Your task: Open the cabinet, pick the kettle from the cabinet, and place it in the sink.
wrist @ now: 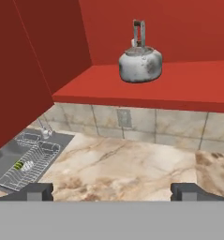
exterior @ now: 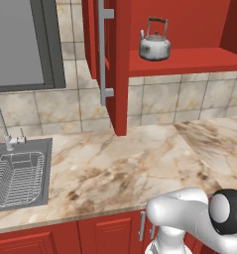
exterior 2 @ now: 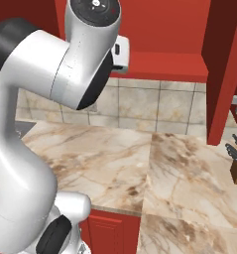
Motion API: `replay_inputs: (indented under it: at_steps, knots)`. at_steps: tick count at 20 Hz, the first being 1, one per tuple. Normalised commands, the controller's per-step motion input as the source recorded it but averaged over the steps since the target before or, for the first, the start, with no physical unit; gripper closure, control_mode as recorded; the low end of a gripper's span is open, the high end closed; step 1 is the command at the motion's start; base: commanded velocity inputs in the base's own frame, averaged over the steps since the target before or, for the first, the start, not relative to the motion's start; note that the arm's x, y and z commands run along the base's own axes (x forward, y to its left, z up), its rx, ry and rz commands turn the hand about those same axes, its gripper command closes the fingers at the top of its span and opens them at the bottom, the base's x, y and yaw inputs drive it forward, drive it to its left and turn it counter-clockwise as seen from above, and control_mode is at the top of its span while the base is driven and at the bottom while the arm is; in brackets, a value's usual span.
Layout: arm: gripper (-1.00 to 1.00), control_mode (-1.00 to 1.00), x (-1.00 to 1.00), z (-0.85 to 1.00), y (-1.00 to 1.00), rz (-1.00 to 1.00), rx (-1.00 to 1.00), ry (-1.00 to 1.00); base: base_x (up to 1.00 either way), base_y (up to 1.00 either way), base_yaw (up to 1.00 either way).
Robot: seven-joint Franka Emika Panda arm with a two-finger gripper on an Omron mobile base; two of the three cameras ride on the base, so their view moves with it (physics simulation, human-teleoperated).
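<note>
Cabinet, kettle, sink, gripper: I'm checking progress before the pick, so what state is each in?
cabinet: doors open, shelf exposed.
kettle: upright on the cabinet shelf, lid on, not held.
sink: holds a wire dish rack, no kettle in it.
gripper: open, empty, short of the kettle.

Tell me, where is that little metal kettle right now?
The kettle stands upright on the red shelf of the open cabinet, near the shelf's left end, above the marble counter. The sink lies lower, to the left.
</note>
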Motion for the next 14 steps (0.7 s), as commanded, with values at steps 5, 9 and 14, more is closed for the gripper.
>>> replay_inputs:
  at_steps: [5,9,14]
  knots:
    - [-1.0,-1.0,0.26,-0.1,0.22,0.0,0.0,-0.08,0.0,0.0,0.0]
    - [-1.0,-1.0,0.23,-0.1,0.14,0.01,0.0,-0.14,0.0,0.0,0.0]
    - [-1.0,-1.0,0.23,-0.04,0.11,0.03,0.0,-0.14,0.0,0.0,0.0]
